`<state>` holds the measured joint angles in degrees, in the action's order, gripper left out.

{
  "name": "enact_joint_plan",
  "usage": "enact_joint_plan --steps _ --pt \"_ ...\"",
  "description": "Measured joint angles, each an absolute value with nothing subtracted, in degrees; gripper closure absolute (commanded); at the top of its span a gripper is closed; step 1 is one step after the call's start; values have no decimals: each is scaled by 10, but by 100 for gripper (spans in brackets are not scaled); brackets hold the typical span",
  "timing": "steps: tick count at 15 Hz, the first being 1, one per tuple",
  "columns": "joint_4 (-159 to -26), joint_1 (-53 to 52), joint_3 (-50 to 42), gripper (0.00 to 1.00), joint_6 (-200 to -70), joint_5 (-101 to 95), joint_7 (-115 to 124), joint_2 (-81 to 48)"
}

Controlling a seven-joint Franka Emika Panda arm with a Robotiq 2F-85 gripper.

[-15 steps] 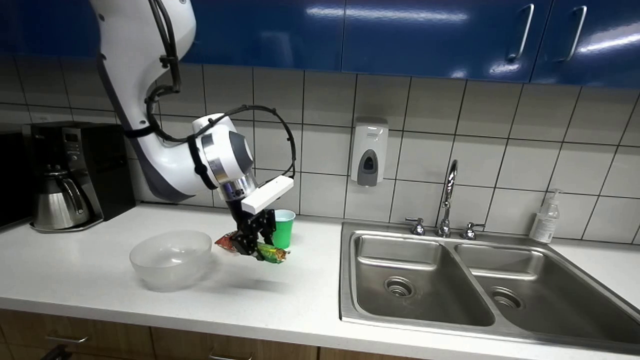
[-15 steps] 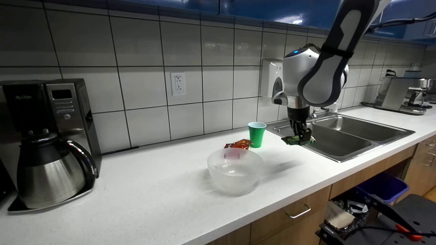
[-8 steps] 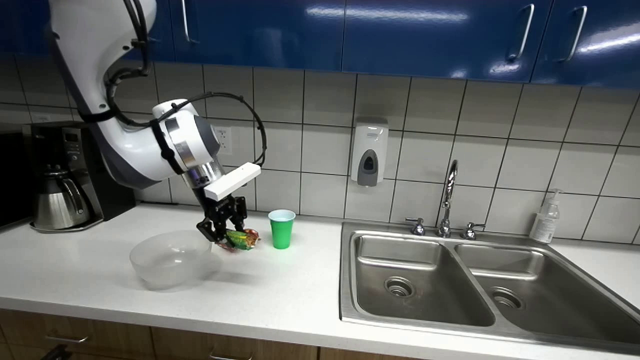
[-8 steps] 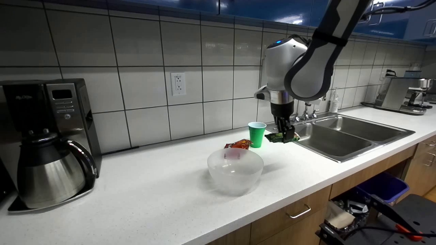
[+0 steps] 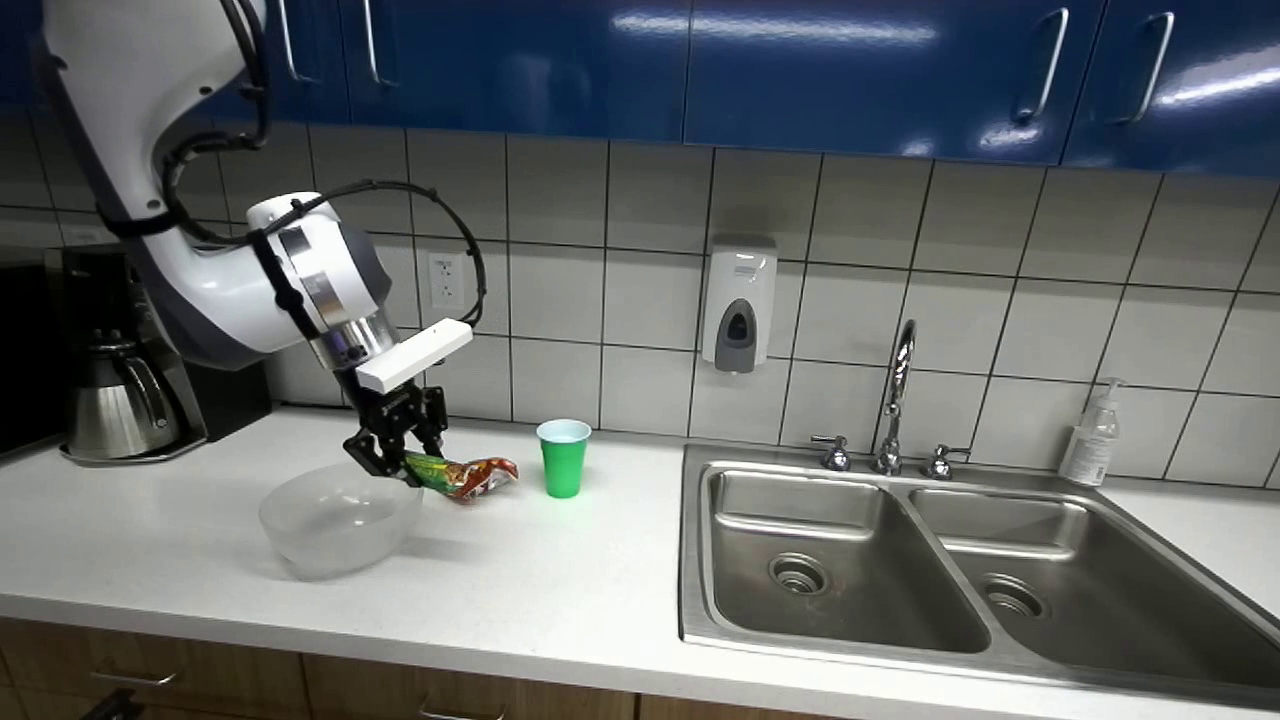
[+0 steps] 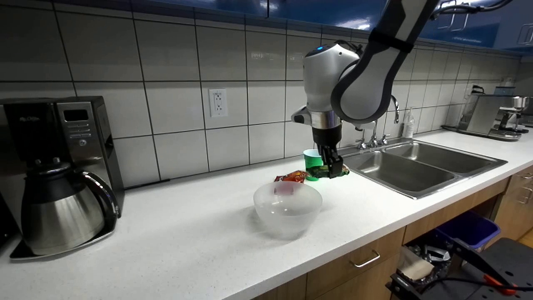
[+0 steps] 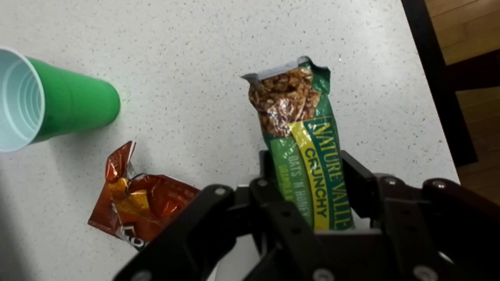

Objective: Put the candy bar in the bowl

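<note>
The candy bar (image 7: 318, 164) is a green-wrapped packet. My gripper (image 7: 306, 168) is shut on it, with a finger on each side of its lower half; its granola-print end sticks out. In both exterior views my gripper (image 5: 412, 462) (image 6: 334, 168) holds the bar (image 5: 432, 470) (image 6: 317, 171) level above the counter. The bowl (image 5: 335, 535) (image 6: 287, 214) is wide, frosted and clear. In an exterior view the gripper overlaps its back right rim; in an exterior view the gripper is apart from it, to its right. A pale part at the bottom of the wrist view may be the bowl (image 7: 238, 259).
A red-orange packet (image 5: 490, 477) (image 6: 290, 176) (image 7: 148, 207) lies on the counter behind the bowl. A green cup (image 5: 564, 462) (image 6: 312, 157) (image 7: 74, 101) stands beside it. A double sink (image 5: 840, 560) is to the right and a coffee maker (image 5: 125, 400) to the left.
My gripper has moved left in both exterior views, towards the bowl, carrying the bar. The grip has not changed. The bowl, cup and red-orange packet have not moved.
</note>
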<state>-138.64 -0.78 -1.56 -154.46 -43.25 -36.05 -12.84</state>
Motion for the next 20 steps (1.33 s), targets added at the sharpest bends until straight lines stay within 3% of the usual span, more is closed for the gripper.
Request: enact_joint_plan --steps 20 --pt "-1275 -40 51 83 -1523 -391 -362 -248"
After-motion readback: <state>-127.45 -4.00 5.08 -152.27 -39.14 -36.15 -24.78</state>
